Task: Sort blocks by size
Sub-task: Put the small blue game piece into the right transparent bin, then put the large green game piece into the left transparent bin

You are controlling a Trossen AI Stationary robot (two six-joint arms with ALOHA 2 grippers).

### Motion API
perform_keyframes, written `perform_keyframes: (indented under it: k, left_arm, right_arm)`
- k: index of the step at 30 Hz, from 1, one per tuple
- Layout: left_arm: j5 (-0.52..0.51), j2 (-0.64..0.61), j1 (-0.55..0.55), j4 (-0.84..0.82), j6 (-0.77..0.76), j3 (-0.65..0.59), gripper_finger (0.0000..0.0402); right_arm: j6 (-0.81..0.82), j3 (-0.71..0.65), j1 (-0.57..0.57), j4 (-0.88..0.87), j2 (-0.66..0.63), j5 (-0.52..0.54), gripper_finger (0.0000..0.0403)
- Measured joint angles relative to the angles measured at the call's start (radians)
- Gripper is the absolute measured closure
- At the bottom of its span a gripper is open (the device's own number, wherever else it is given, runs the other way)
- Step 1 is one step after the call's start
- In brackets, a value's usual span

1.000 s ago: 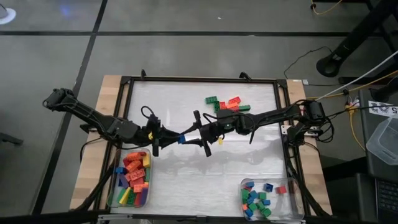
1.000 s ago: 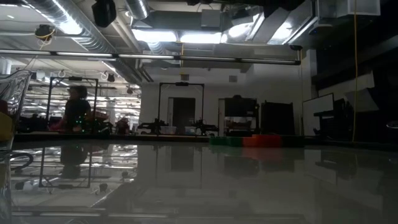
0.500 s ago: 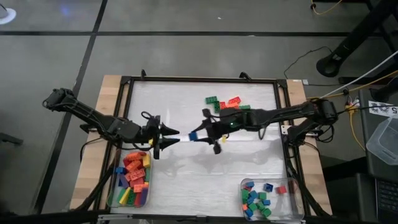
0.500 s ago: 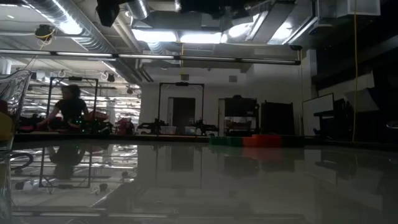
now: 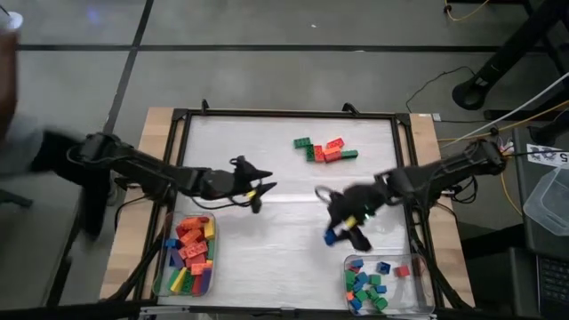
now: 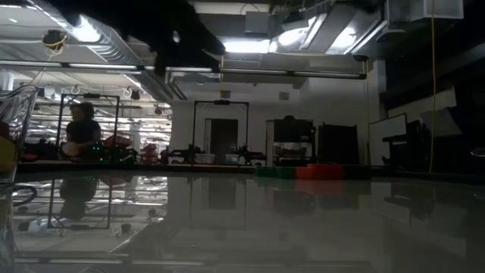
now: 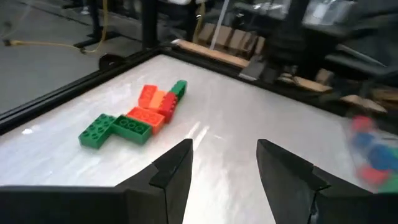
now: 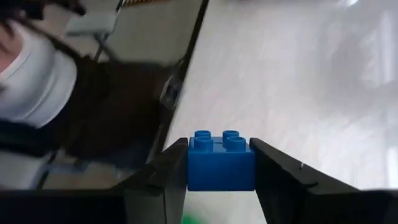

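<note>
High view, left to right. A clear tray (image 5: 162, 283) sits at the near left corner of the table (image 5: 267, 249), filled with long blocks (image 5: 189, 253) in red, orange, yellow, green and blue. The left arm reaches from the left edge toward mid-table; the left gripper (image 5: 260, 189) hangs above bare table just beyond that tray. In the left wrist view its fingers (image 7: 173, 171) stand apart with nothing between them: released, empty.

Toward the far side, right of centre, a loose cluster of blocks (image 5: 324, 149) lies on the table: green, red and orange pieces touching one another. The left wrist view shows the same cluster (image 7: 134, 117) ahead of the open fingers, well apart from them.

The right arm enters from the right edge. The right gripper (image 5: 336, 233) is over the near right part of the table, just beside the second clear tray (image 5: 427, 298). It is clenched on a small blue block (image 8: 221, 160); the right wrist view shows the square block seated between both fingers (image 8: 166, 180), studs up, touching each. From above the same block (image 5: 330, 237) shows at the gripper tip, short of the tray rim.

The second tray, at the near right corner, holds small square blocks (image 5: 366, 286), mostly green and blue, with two red and one orange.

Low view: a person (image 6: 79, 136) sits in the room beyond the table.
</note>
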Motion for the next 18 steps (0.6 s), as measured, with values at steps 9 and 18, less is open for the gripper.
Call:
perform_keyframes:
  k: [9,18]
  left_arm:
    - [0.074,0.235,0.098,0.306,0.004,0.013,0.0235]
    - [0.098,0.311,0.119,0.345,0.023,0.045,0.0235]
  right_arm:
    - [0.344,-0.001,0.314,-0.144,0.028,0.188,0.0245]
    - [0.58,-0.001,0.476,-0.165,0.063,0.239,0.0199]
